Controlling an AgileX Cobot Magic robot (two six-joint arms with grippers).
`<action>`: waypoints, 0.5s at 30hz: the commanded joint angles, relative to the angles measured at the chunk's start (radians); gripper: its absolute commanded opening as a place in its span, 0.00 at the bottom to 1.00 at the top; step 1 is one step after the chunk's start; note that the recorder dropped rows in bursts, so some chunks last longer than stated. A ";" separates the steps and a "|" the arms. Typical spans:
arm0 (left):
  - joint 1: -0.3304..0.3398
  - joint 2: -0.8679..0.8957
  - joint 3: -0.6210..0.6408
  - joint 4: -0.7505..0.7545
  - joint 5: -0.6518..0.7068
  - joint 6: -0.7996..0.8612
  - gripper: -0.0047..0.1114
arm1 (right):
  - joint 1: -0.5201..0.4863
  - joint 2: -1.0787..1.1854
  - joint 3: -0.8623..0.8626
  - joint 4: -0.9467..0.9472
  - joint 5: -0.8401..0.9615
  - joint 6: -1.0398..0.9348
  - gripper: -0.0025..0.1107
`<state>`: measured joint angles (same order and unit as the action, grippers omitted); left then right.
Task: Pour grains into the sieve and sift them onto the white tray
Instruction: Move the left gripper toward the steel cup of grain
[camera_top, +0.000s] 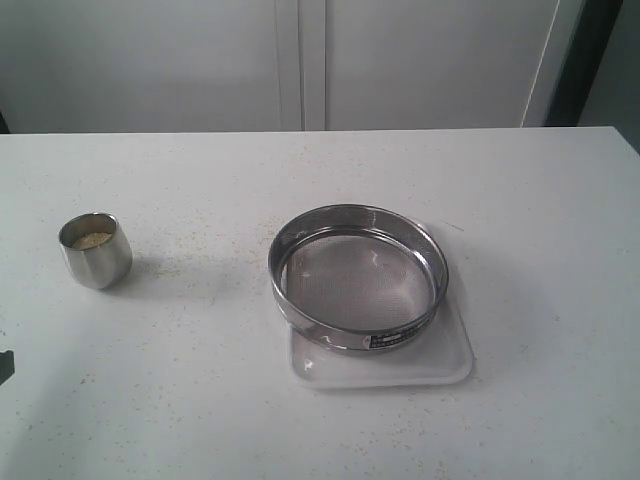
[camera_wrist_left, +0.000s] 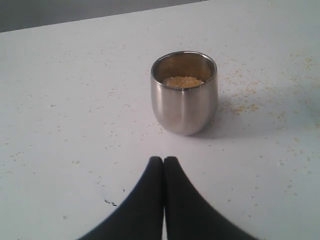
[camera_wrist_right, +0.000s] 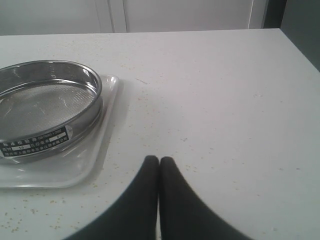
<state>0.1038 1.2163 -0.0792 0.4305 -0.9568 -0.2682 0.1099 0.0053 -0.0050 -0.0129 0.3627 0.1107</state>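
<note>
Steel cup (camera_top: 95, 250) well apart from sieve (camera_top: 357, 280)

Lab-like workspace, white table (camera_top: 200, 400); plain panels (camera_top: 150, 60), labelled steel sieve (camera_top: 357, 280)

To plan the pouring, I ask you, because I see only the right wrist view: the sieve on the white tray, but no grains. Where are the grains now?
Observer: The grains are in a small steel cup, upright on the table, well left of the sieve in the exterior view.
Operator: Does the left claw hold this cup?
Observer: No. The left claw is shut and empty, and there is a gap between it and the cup.
Operator: Is the sieve centred on the tray?
Observer: No. It sits toward the left side of the white tray and seems to overhang that edge.
</note>
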 joint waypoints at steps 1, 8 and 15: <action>-0.007 0.031 -0.006 0.006 -0.026 -0.026 0.04 | -0.011 -0.005 0.005 0.002 -0.012 -0.001 0.02; -0.007 0.112 -0.011 0.024 -0.084 -0.016 0.04 | -0.011 -0.005 0.005 0.002 -0.012 -0.001 0.02; -0.007 0.206 -0.098 0.164 -0.093 -0.030 0.04 | -0.011 -0.005 0.005 0.002 -0.012 -0.001 0.02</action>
<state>0.1038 1.3893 -0.1458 0.5419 -1.0344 -0.2830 0.1099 0.0053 -0.0050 -0.0129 0.3627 0.1107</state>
